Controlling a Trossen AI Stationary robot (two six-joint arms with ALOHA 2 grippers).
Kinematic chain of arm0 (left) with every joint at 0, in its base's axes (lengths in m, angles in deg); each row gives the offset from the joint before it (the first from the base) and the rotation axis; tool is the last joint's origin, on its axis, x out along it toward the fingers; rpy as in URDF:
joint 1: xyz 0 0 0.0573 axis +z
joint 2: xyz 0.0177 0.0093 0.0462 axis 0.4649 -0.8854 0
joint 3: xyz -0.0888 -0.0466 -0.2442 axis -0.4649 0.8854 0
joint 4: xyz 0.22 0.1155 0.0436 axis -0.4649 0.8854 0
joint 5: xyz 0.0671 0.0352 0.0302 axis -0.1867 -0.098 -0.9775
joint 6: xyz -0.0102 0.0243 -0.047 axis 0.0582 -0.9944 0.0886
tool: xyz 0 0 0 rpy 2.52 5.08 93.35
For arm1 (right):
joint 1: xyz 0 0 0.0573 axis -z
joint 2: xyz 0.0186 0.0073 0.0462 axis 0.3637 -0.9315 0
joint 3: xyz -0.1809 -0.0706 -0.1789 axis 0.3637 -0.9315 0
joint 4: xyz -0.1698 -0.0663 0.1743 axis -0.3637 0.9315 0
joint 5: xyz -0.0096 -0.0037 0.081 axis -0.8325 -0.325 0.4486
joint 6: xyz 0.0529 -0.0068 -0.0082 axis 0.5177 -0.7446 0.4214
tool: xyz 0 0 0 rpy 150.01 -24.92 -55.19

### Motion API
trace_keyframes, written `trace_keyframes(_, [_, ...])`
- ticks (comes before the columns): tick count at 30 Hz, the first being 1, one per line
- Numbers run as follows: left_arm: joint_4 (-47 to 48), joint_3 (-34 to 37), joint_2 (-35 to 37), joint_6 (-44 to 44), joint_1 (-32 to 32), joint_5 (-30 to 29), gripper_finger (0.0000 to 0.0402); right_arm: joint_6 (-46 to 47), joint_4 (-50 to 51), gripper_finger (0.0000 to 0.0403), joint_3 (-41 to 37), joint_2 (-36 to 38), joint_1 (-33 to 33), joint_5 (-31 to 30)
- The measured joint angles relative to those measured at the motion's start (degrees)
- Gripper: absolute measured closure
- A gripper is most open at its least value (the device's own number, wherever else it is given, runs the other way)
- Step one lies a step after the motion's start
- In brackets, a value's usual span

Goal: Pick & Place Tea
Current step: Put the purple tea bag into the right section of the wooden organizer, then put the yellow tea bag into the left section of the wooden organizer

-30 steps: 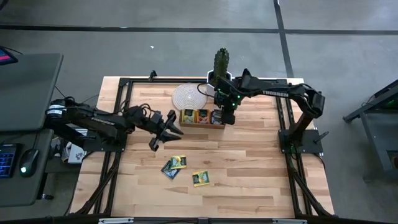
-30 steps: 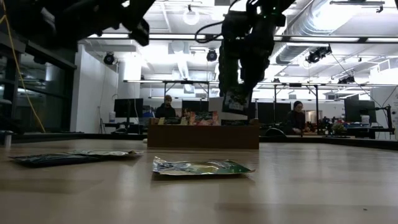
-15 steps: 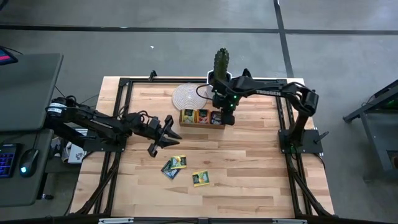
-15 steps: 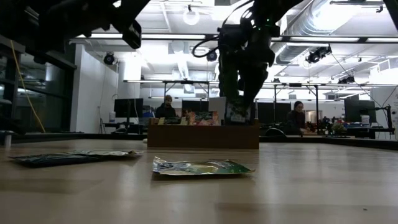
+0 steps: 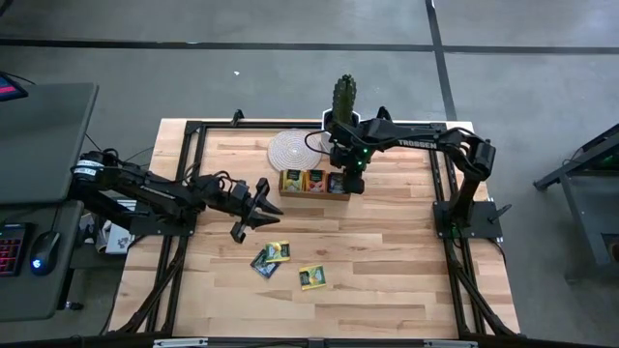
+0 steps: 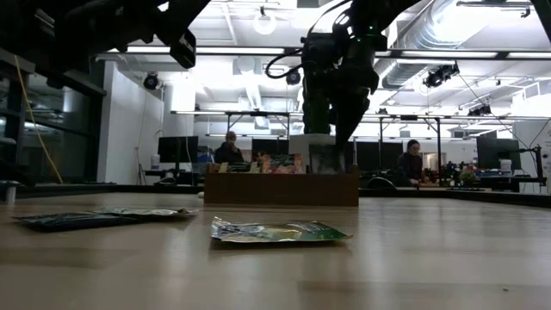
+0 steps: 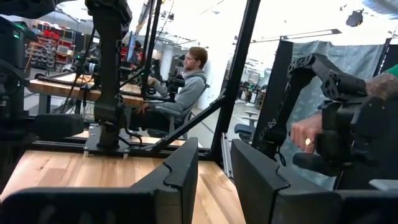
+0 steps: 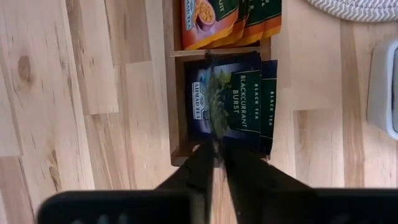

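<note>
Tea packets are in two places: three lie loose on the table (image 5: 387,290), a dark one (image 5: 264,264), a yellow-green one (image 5: 279,251) and another yellow-green one (image 5: 311,277), and the rest stand in the wooden tray (image 5: 314,194) at the far side. My right gripper (image 8: 217,163) is above the tray's right compartment, fingers nearly closed on the edge of a green packet (image 8: 217,106) that hangs edge-on over the blackcurrant packets (image 8: 239,99) already filed there.

What worries me is the release. The packet looks only partly down among the others, so if I open now it may tip and lie across the divider toward the orange packets (image 8: 214,18), or catch on the tray wall and spring out onto the table. Pushing lower risks crumpling the blackcurrant packets or nudging the light tray.

Compared with a second ago, the right gripper has come down: in the low view the packet hung clear above the tray then, and it now sits at rim level.

My left gripper (image 5: 253,206) has barely moved; it hovers above the table, fingers a little apart and empty.
</note>
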Motion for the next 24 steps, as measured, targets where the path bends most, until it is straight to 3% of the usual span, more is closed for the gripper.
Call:
trace_keyframes(6, [0.0,0.0,0.0,0.0,0.0,0.0,0.0307,0.6,0.1,0.0296,0.0,0.0,0.0,0.0])
trace_keyframes(10, [0.1,0.0,0.0,0.0,0.0,1.2,0.0307,3.5,1.2,0.0272,0.0,0.0,0.0,0.0])
trace_keyframes(17, [4.1,0.0,0.0,0.4,-0.3,3.4,0.0307,8.8,3.1,0.0278,0.0,2.5,-3.0,1.5])
trace_keyframes(24, [11.4,-0.1,0.0,-1.0,-5.3,0.6,0.0307,19.0,-3.6,0.0293,0.0,7.6,-13.1,1.3])
